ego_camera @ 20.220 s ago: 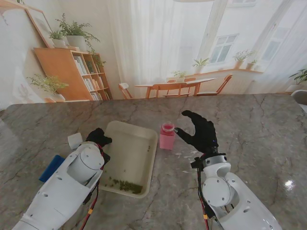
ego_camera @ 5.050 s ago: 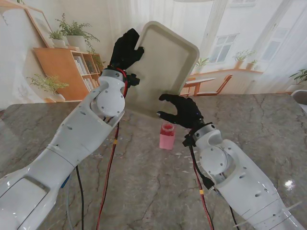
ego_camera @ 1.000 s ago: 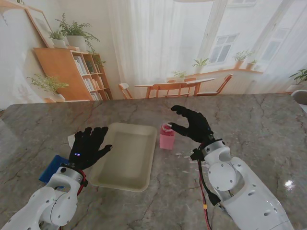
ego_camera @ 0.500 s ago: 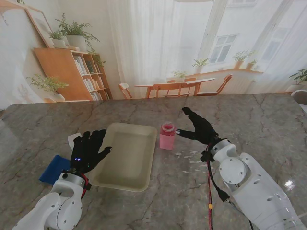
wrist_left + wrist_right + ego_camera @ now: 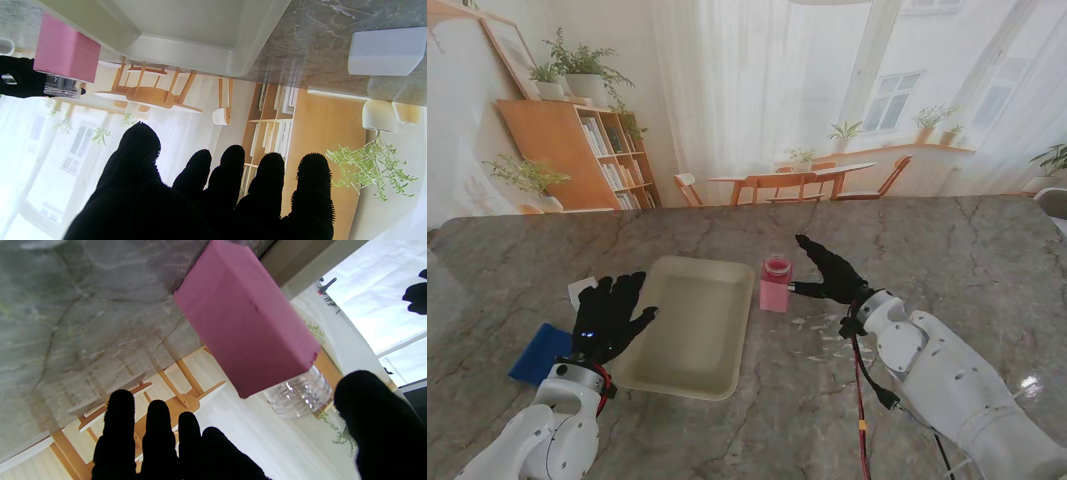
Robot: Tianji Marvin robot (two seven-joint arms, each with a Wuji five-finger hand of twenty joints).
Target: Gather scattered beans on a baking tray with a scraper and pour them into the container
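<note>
The cream baking tray [image 5: 689, 325] lies flat on the marble table with no beans visible in it; its rim [image 5: 186, 56] shows in the left wrist view. The pink container [image 5: 775, 284] stands upright just right of the tray's far corner, also the pink container [image 5: 245, 330] with a clear neck. My left hand [image 5: 612, 315] hovers open at the tray's left rim, fingers [image 5: 230, 173] spread. My right hand [image 5: 829, 272] is open just right of the container, thumb [image 5: 377, 413] near its mouth, not gripping it.
A blue scraper [image 5: 535, 352] lies on the table left of my left hand. A small white block [image 5: 582, 292], seen too as the white block [image 5: 387, 50], sits beyond it. A few pale specks [image 5: 822, 335] lie on the table near my right wrist.
The tray, held tilted over the container five seconds ago, is back flat and without beans. In the last second my right hand drew back and lowered beside the container; my left hand barely moved.
</note>
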